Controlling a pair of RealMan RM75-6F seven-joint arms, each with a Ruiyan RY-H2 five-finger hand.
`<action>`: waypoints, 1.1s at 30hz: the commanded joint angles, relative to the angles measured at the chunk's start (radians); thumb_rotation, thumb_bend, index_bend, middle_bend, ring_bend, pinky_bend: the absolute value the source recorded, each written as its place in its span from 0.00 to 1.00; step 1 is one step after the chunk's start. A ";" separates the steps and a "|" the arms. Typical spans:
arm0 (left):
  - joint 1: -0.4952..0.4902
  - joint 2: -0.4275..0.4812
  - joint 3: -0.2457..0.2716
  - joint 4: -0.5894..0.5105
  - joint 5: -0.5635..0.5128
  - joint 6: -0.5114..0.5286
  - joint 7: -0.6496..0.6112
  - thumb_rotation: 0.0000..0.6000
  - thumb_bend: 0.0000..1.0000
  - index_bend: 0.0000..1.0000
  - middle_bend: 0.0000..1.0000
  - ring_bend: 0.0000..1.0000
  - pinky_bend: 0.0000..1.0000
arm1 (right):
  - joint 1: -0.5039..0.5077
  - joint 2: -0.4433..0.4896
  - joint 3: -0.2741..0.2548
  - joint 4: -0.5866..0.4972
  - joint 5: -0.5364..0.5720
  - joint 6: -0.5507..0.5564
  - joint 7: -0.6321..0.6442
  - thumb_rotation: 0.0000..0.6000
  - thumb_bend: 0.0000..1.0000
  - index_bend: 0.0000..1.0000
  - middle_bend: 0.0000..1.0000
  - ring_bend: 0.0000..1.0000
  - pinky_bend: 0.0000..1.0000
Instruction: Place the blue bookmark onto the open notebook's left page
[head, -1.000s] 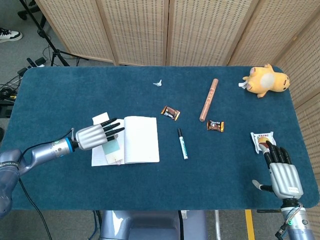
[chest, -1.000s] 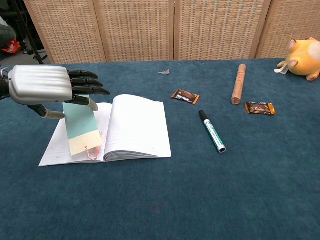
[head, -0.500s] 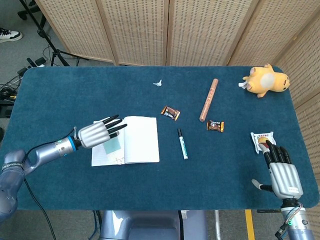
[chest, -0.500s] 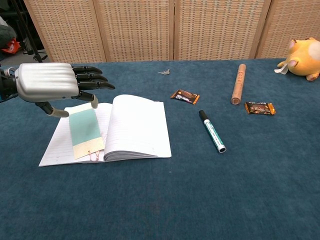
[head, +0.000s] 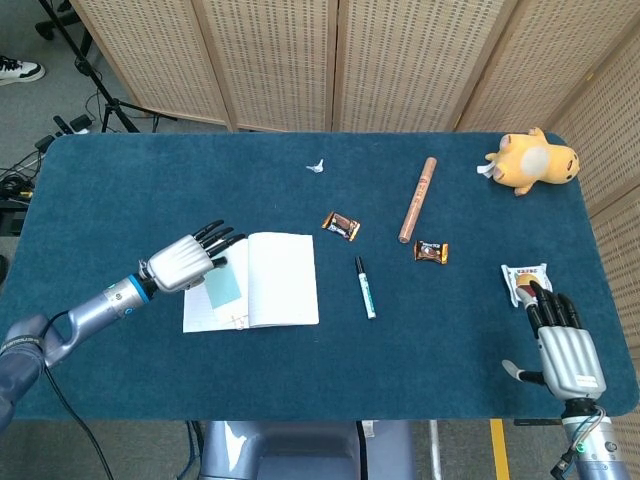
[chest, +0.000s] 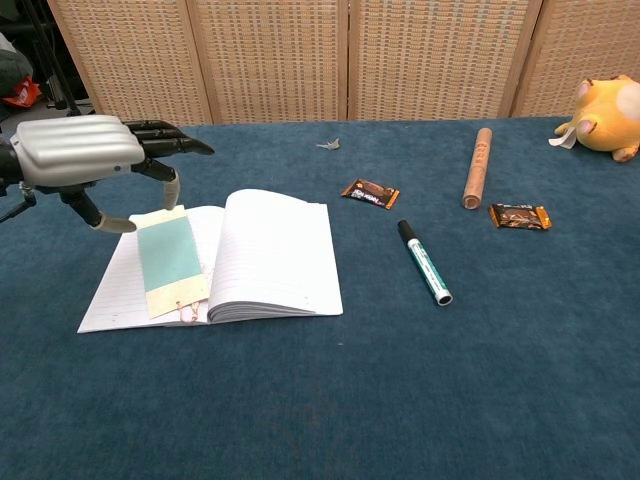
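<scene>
The blue table (head: 120, 190) carries an open notebook (chest: 250, 258) near its left front. The left hand (chest: 75, 152) hovers over the notebook's upper left corner, fingers spread and holding nothing. The right hand (head: 565, 350) hovers open at the table's right front. The bookmark (chest: 171, 261) lies flat on the notebook's left page, clear of the hand.
</scene>
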 joint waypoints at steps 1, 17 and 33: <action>0.008 0.149 -0.047 -0.283 -0.098 -0.094 -0.004 1.00 0.26 0.46 0.00 0.00 0.00 | -0.003 0.004 -0.003 -0.005 -0.012 0.006 0.006 1.00 0.10 0.00 0.00 0.00 0.00; 0.094 0.399 -0.161 -0.848 -0.387 -0.212 0.235 1.00 0.18 0.12 0.00 0.00 0.00 | -0.020 0.030 -0.016 -0.018 -0.074 0.028 0.060 1.00 0.10 0.00 0.00 0.00 0.00; 0.127 0.491 -0.156 -1.033 -0.519 -0.344 0.371 1.00 0.16 0.00 0.00 0.00 0.00 | -0.025 0.036 -0.019 -0.020 -0.100 0.035 0.086 1.00 0.10 0.00 0.00 0.00 0.00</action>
